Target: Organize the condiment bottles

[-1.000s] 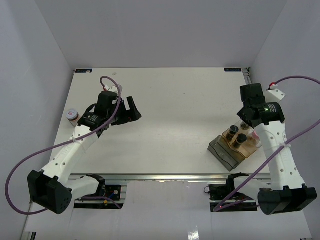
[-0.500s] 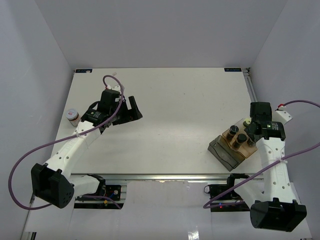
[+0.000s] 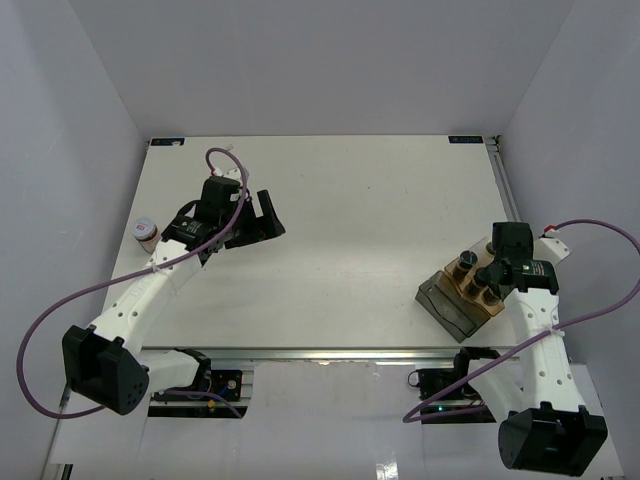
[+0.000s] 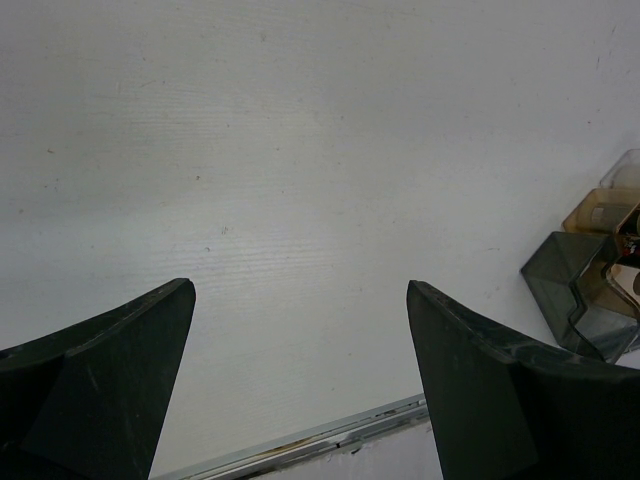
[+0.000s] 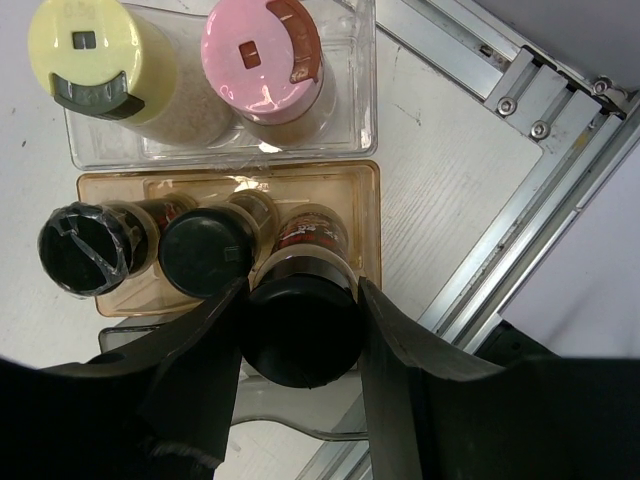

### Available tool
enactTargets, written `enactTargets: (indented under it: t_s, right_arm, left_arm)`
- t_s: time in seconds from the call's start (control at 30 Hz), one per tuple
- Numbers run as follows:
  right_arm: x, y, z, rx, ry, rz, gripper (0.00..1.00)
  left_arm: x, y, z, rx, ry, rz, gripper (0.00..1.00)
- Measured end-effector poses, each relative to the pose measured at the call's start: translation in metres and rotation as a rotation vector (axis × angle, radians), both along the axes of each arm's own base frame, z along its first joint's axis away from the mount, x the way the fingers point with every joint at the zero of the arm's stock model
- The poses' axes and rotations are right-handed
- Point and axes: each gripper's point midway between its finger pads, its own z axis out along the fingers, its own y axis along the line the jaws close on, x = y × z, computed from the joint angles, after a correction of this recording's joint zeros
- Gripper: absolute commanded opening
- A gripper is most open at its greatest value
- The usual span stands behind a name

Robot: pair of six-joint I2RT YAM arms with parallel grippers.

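My right gripper (image 5: 300,335) is shut on a dark brown jar with a black cap (image 5: 300,330). The jar's lower end stands in the right end of the amber tray (image 5: 372,205), beside two more black-capped jars (image 5: 85,247) (image 5: 208,250). A pale-yellow-lidded jar (image 5: 90,45) and a pink-lidded jar (image 5: 262,55) stand in the clear tray (image 5: 366,110) beyond. In the top view the right gripper (image 3: 498,272) is over the trays at the right. A white-lidded jar (image 3: 146,231) stands alone at the table's left edge. My left gripper (image 3: 265,215) is open and empty to its right, above bare table (image 4: 300,330).
A grey rectangular tray (image 3: 443,300) adjoins the amber tray on its near side. The metal rail of the table's right edge (image 5: 520,150) runs close beside the trays. The trays also show at the right of the left wrist view (image 4: 590,290).
My right arm has swung toward the near side and brought the black-capped jar down to the amber tray. My left arm has barely shifted.
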Motion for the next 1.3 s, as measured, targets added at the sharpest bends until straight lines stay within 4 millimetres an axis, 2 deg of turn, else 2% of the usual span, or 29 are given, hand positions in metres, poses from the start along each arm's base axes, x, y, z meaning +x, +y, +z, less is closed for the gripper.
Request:
enactTargets:
  t_s: [0.17, 0.6, 0.63, 0.7, 0.8, 0.87, 0.97, 1.3]
  right_arm:
    - [0.002, 0.0, -0.008, 0.003, -0.008, -0.007, 0.08]
    - [0.005, 0.0, -0.03, 0.012, 0.001, -0.019, 0.18]
    - [0.005, 0.0, -0.032, 0.012, 0.004, -0.021, 0.21]
    - [0.004, -0.002, -0.034, 0.012, 0.01, -0.029, 0.37]
    - [0.005, -0.003, -0.035, 0.012, 0.011, -0.037, 0.44]
    - [0.006, -0.004, -0.035, 0.012, 0.005, -0.04, 0.54]
    - [0.008, -0.005, -0.036, 0.011, -0.003, -0.042, 0.6]
    - [0.011, -0.008, -0.038, 0.013, -0.012, -0.045, 0.72]
  left_arm:
    - [0.0, 0.0, 0.0, 0.001, 0.001, 0.0, 0.98]
    - [0.001, 0.001, -0.003, 0.01, 0.006, 0.004, 0.98]
    - [0.002, 0.001, -0.004, 0.012, 0.009, 0.003, 0.98]
    - [0.002, 0.001, -0.007, 0.015, 0.017, 0.003, 0.98]
    - [0.003, 0.0, -0.011, 0.02, 0.027, 0.004, 0.98]
    - [0.003, 0.0, -0.012, 0.022, 0.031, 0.004, 0.98]
    - [0.004, 0.001, -0.013, 0.024, 0.033, 0.005, 0.98]
    - [0.005, 0.002, -0.016, 0.035, 0.039, 0.012, 0.98]
